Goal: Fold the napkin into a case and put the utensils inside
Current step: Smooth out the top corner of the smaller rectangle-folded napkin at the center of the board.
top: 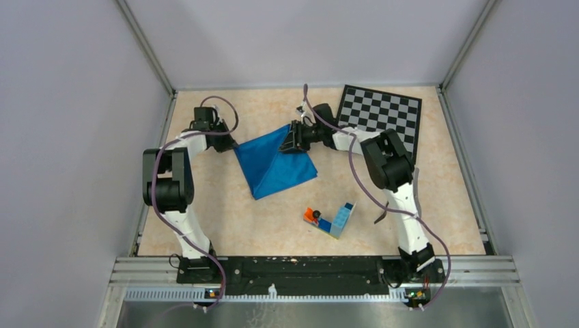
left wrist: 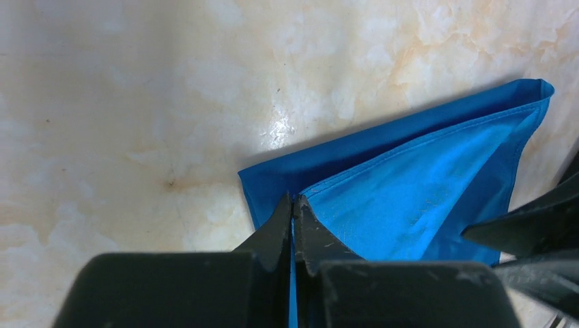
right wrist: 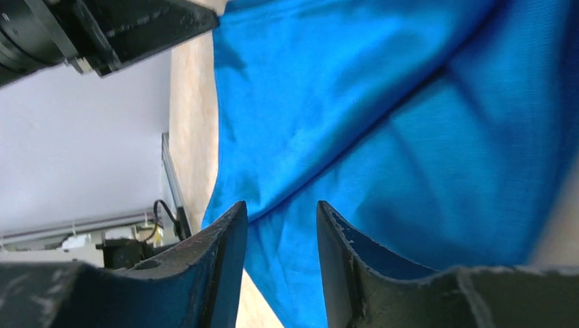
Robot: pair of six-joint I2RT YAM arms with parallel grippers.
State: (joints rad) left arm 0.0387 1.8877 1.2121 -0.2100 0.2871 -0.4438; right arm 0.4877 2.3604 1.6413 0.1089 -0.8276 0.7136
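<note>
Between left hand [left wrist: 293,199] and right hand [right wrist: 280,206], one napkin [top: 276,167]

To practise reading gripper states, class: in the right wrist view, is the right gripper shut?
No: the right gripper has a clear gap between its fingertips, with the blue napkin showing through.

Pale grey walls [top: 68,137], beige marbled tabletop [top: 225,222], metal corner posts [top: 147,48], aluminium rail [top: 136,270] along the near edge

Bright even light, one glare patch on the table [left wrist: 276,130], right wrist view seemingly soft.
</note>
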